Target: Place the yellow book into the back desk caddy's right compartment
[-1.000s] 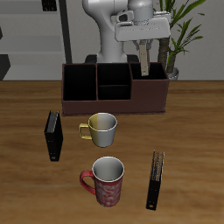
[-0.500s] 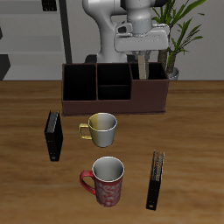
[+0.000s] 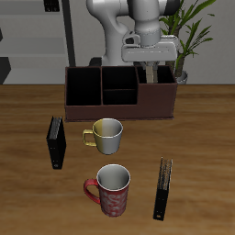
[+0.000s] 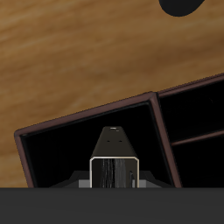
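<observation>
The gripper (image 3: 151, 64) pinched the yellow book (image 4: 114, 162) by its top. The book stood straight up, low inside the right compartment (image 4: 61, 153) of the back desk caddy (image 3: 119, 103). Two mugs (image 3: 106, 136) sat on the table (image 3: 197, 138) in front.

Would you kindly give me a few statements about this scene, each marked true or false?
1. The hand holds the yellow book above the right compartment of the back desk caddy. True.
2. Three mugs stand on the table. False: two, a silver mug and a red patterned mug.
3. The black book lies inside the caddy. False: it stands on the table.
4. A plant stands behind the caddy. True.
</observation>
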